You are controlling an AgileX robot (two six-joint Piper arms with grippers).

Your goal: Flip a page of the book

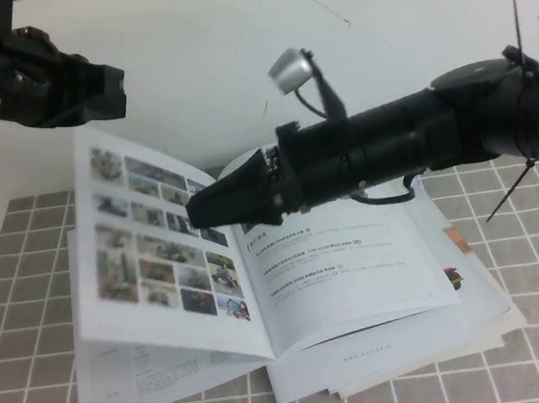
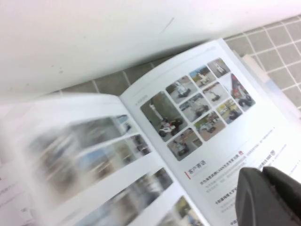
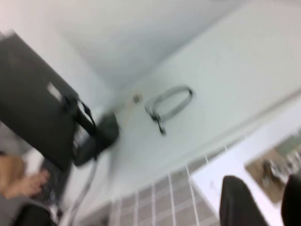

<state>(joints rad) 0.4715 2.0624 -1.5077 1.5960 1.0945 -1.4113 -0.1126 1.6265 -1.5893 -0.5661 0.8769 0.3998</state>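
The left gripper (image 1: 101, 94) hangs high over the book's left side; whether it is spread I cannot tell. The page (image 1: 162, 250) stands half-turned, raised on the book's (image 1: 361, 289) left side, photo grid facing up, long axis running near to far. It has yet to settle flat. The right gripper (image 1: 201, 207), fingers slightly apart, hovers above the book.
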